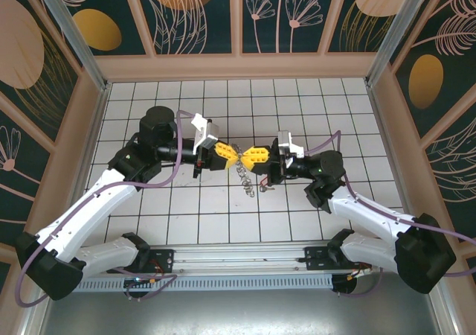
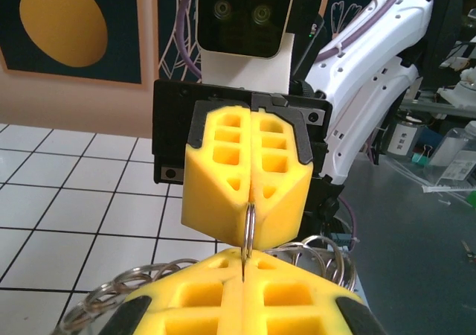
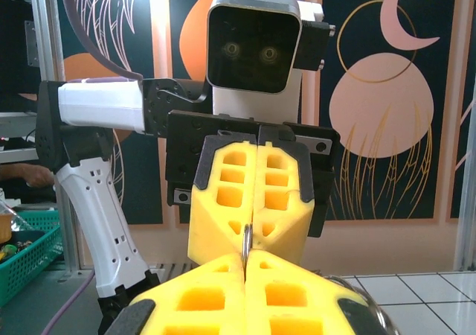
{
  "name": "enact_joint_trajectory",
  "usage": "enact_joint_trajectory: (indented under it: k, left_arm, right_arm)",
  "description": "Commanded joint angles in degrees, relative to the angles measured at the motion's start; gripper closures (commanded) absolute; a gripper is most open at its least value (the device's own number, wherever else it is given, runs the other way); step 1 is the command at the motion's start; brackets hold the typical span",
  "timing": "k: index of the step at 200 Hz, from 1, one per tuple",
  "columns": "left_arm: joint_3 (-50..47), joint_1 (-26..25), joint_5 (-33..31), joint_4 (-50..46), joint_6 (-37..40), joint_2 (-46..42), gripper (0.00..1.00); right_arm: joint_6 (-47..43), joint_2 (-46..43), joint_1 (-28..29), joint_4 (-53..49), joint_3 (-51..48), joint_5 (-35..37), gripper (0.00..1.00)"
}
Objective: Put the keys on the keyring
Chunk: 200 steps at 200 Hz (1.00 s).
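**Top external: both grippers pinch the keyring mid-frame**

At the centre of the frame the left gripper [image 1: 225,156] and right gripper [image 1: 253,156] meet tip to tip above the tiled bench [image 1: 186,216]. Each has its yellow fingers pressed together on the keyring [image 1: 245,176], whose chain-like loops trail down just below the tips. In the left wrist view a thin ring stands edge-on at lower centre, running into the seams of both grippers, with wire loops at the lower left and lower right.
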Motion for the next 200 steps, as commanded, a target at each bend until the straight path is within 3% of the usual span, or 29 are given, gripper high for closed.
enact_joint_trajectory:
  k: [1,11,38,69,85,106,200]
  left_arm:
    - [1.97,-0.13,-2.38,-0.48,1.71,-0.75,1.00]
    - [2.63,-0.12,-3.52,-2.24,3.00,-0.71,1.00]
    - [4.56,-0.11,-6.21,-7.50,6.95,-0.01,1.00]
    - [7.79,-0.14,-10.51,-15.96,12.68,1.89,1.00]
    - [8.41,-0.31,-12.71,-18.24,14.70,2.59,1.00]
    - [8.41,-0.29,-13.67,-18.51,15.07,2.50,1.00]
    - [9.19,-3.11,-19.34,-21.79,17.30,4.60,1.00]
  right_arm:
    - [-1.92,-1.78,0.16,-1.53,0.34,1.06,1.00]
    - [-3.65,-2.57,0.24,-4.87,0.91,1.72,1.00]
    - [-9.44,-5.56,0.53,-16.91,2.51,5.40,0.77]
    - [-17.60,-7.25,1.68,-34.68,7.47,13.00,0.64]
    - [-22.07,-6.77,3.12,-44.40,10.63,17.74,0.64]
    - [-24.77,-6.85,4.93,-49.88,12.31,21.29,0.64]
    - [-28.19,-5.70,6.99,-54.00,14.14,21.97,0.72]
